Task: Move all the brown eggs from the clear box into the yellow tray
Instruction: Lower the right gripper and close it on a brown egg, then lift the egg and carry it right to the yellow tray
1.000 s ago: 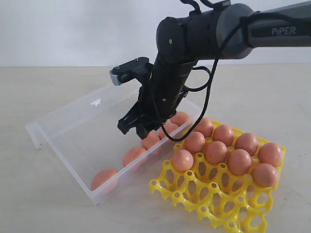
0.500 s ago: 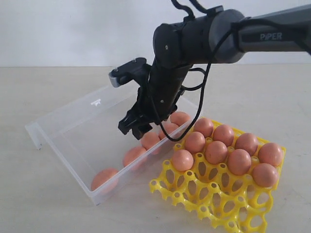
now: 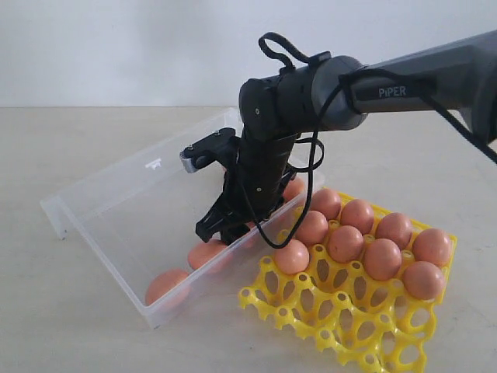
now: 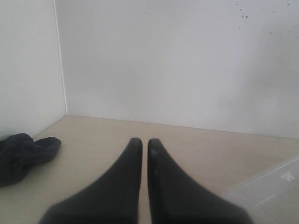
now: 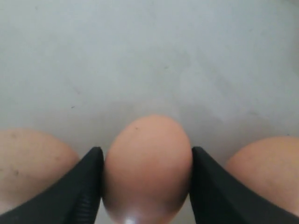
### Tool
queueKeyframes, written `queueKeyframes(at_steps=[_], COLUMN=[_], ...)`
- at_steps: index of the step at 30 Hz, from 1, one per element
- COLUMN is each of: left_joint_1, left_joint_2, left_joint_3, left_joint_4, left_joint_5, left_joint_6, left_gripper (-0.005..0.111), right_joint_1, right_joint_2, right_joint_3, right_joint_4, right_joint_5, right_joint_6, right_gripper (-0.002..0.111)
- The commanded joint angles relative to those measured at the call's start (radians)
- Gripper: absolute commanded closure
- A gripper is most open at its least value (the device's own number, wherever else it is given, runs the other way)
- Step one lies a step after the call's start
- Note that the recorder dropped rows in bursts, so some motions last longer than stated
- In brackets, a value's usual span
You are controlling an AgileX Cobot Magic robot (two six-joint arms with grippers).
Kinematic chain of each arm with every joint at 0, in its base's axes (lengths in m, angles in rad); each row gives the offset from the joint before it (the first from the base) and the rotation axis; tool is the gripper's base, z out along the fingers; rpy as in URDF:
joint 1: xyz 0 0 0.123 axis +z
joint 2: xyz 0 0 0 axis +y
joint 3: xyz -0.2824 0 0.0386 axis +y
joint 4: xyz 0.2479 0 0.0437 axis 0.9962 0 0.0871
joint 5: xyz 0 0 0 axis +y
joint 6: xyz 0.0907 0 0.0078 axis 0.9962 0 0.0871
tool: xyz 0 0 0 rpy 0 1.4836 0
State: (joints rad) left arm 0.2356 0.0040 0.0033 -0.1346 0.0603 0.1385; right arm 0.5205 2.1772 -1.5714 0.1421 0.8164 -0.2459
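Reaches down into the clear box (image 3: 116, 183) at centre-left of the exterior view with the right claw (image 3: 221, 230), low among the brown eggs (image 3: 206, 253) gathered along the box's near wall. Grasps the middle egg (image 5: 147, 168), seen in the right wrist view: one of the fingers (image 5: 79, 191) lies against each flank with no gap on either side, so clenched on it rather than released. Appears not yet lifted off the box floor. Squeezes in between a neighbouring egg (image 5: 28, 163) at lower left and another egg (image 5: 266, 172) at lower right, both close, hence the narrow, straight-down approach.

Shows nine eggs seated in the yellow tray (image 3: 334, 322) at lower right of the exterior view, filling the cups toward the far edge. The cups toward the bottom edge stand empty. Places tray just beside box on the surface (image 3: 62, 326), which makes each carry short. Leaves at least three more eggs visible in the box, so probably past the halfway mark.

Parks the left claw (image 4: 145, 154) away from the work, tips drawn together with only a sliver between, holding nothing. Lies near a dark cloth (image 4: 23, 156) at that view's left.

Calls next, probably, for a gentle vertical lift, to avoid knocking the neighbours.
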Motion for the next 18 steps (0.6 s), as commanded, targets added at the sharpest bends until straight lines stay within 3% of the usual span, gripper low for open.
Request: queueKeyframes(at_steps=[1, 2, 3, 8, 12, 18], left_joint_1=[-0.001, -0.001, -0.001, -0.001, -0.001, -0.001], left_joint_2=[-0.004, -0.004, -0.004, -0.004, -0.004, -0.004], left_joint_3=[-0.003, -0.003, -0.003, -0.003, -0.003, -0.003], left_joint_4=[0.000, 0.000, 0.000, 0.000, 0.000, 0.000], left_joint_5=[-0.008, -0.008, -0.008, -0.008, -0.008, -0.010], left_joint_6=[0.002, 0.002, 0.002, 0.002, 0.002, 0.002], left_gripper=[0.103, 0.103, 0.103, 0.103, 0.103, 0.103], right_joint_1=[-0.001, -0.001, -0.001, -0.001, -0.001, 0.001], right_joint_2=[-0.004, -0.004, -0.004, -0.043, -0.178, -0.545], right_joint_3=[-0.003, -0.003, -0.003, -0.001, 0.060, 0.458], right_joint_4=[0.005, 0.007, 0.009, 0.077, 0.154, 0.118], right_joint_5=[-0.019, -0.013, -0.008, -0.053, -0.227, -0.637], right_joint_6=[0.004, 0.009, 0.020, 0.038, 0.045, 0.045], right_gripper=[0.093, 0.104, 0.108, 0.108, 0.108, 0.108])
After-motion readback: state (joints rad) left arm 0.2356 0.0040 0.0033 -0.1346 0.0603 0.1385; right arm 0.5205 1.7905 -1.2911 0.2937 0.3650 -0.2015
